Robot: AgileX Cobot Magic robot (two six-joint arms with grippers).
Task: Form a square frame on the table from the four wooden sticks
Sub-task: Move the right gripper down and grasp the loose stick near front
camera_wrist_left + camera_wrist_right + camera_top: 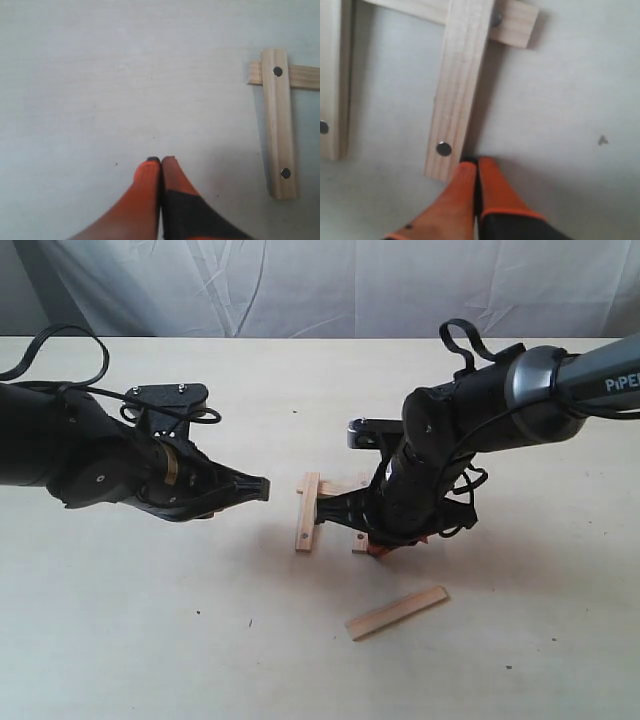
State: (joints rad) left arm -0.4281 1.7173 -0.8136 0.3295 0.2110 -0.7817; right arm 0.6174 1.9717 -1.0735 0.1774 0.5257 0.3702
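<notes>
Loose fourth stick (397, 612): slantwise on bench (120, 640), nearer my right tool (477, 165) than left tool (161, 162); both pinched together, empty.

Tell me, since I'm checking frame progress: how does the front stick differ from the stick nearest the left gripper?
The front stick lies slanted; the left stick points almost straight back. The front stick touches no other; the left stick overlaps a cross stick. Both are flat tan wood.
</notes>
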